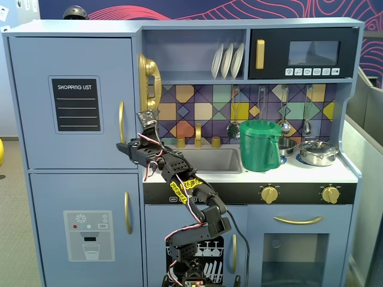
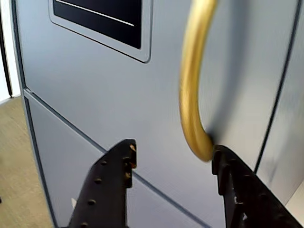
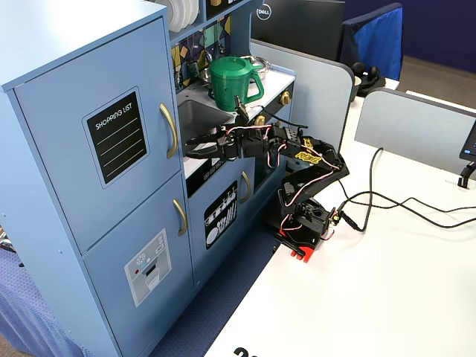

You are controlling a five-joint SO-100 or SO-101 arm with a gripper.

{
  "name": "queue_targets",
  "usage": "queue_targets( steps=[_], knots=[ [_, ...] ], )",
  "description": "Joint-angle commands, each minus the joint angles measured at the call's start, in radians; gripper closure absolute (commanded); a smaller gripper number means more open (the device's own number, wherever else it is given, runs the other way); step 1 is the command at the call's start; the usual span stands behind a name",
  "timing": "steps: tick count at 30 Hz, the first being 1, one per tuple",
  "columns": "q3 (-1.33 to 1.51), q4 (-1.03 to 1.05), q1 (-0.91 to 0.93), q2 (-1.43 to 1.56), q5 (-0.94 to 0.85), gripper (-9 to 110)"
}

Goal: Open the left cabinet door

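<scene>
Gripper fingers are spread wide right under the gold handle, grasping nothing, probably lining up to hook it. Left cabinet door sits shut, top-left of the kitchen.

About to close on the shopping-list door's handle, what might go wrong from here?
The open pincer sits at the very bottom of the gold handle, so closing may slip off its curved lower end. One finger is nearly against the left cabinet door and could scrape or jam.
</scene>
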Motion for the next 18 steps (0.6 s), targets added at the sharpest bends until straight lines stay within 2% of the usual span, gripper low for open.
queue_targets(
  steps=[1,9,18],
  knots=[
    [-0.051,-0.074,-0.006,-0.018,-0.049,87],
    [-0.057,-0.235,-0.015,-0.069,-0.115,88],
    [-0.112,-0.285,-0.020,-0.166,-0.129,89]
  ],
)
